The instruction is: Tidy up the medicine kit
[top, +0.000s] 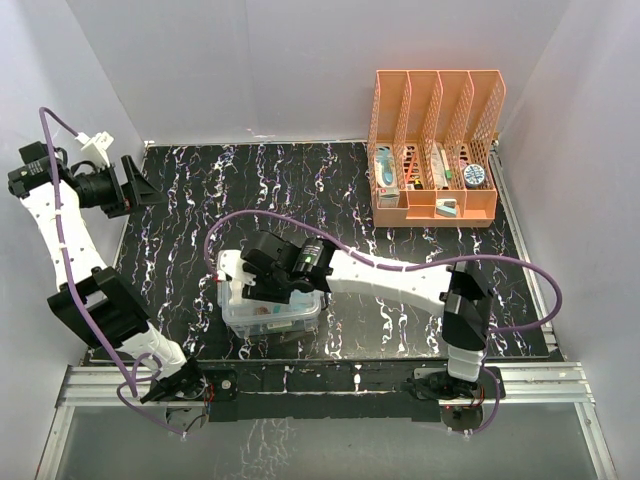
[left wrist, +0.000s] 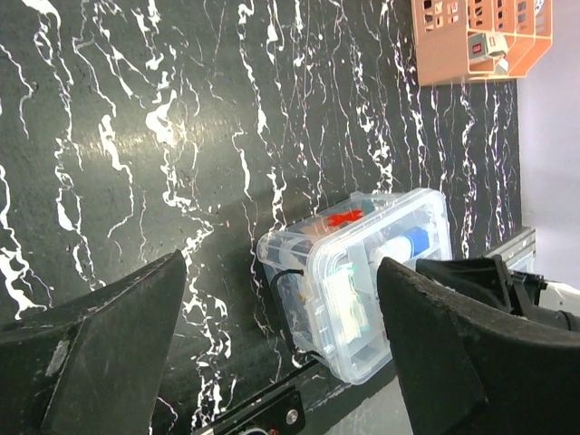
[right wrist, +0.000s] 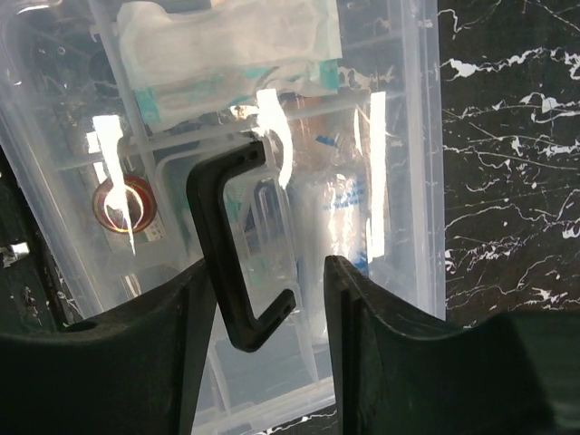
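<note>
The medicine kit (top: 272,312) is a clear box with its clear lid on, at the near middle of the table. It holds a white-green packet (right wrist: 227,41), a brown roll (right wrist: 122,204) and a blue-printed sachet. A black C-shaped clasp (right wrist: 227,245) stands at its end. My right gripper (top: 268,278) hovers over the box, open, with the lid's black handle below and between its fingers (right wrist: 267,313), close to the left finger. My left gripper (top: 138,188) is raised at the far left, open and empty. In the left wrist view the left gripper (left wrist: 283,267) looks down on the kit (left wrist: 362,281).
A tall orange perforated file rack (top: 435,150) with medicine items in its slots stands at the back right. The right arm (top: 400,280) stretches across the near table. A metal rail (top: 330,385) runs along the front edge. White walls close in the sides.
</note>
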